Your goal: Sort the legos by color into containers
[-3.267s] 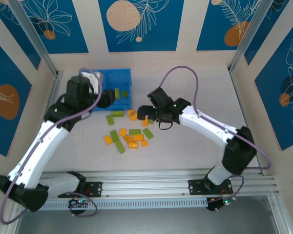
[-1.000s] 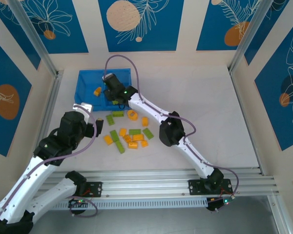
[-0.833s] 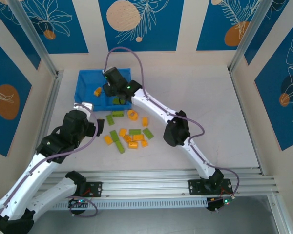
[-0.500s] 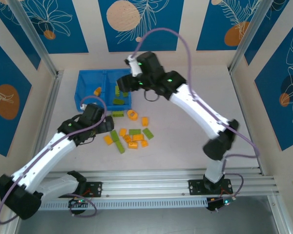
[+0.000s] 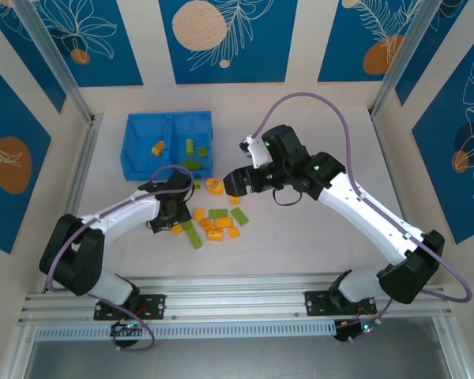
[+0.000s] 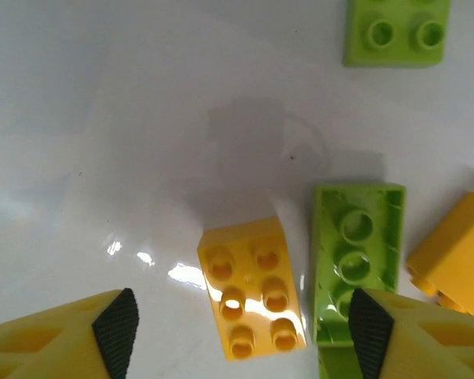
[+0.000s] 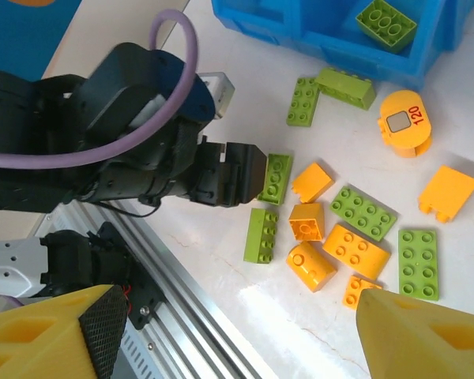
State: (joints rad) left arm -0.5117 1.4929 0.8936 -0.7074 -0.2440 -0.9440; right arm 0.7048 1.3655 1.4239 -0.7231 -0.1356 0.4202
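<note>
Overhead, loose legos (image 5: 213, 223) lie on the table (image 5: 300, 130) just near of the blue bin (image 5: 138, 130), the left gripper (image 5: 171, 219) low among them. Left wrist: the left gripper (image 6: 242, 330), jaws parted, straddles a yellow six-stud brick (image 6: 253, 296), ungripped; closing looks next. Right wrist: the right gripper (image 7: 241, 328) gapes wide, empty.

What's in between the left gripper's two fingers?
In the left wrist view, an orange-yellow brick lies on the table between the fingers of the open left gripper, with a lime green brick right beside it.
</note>
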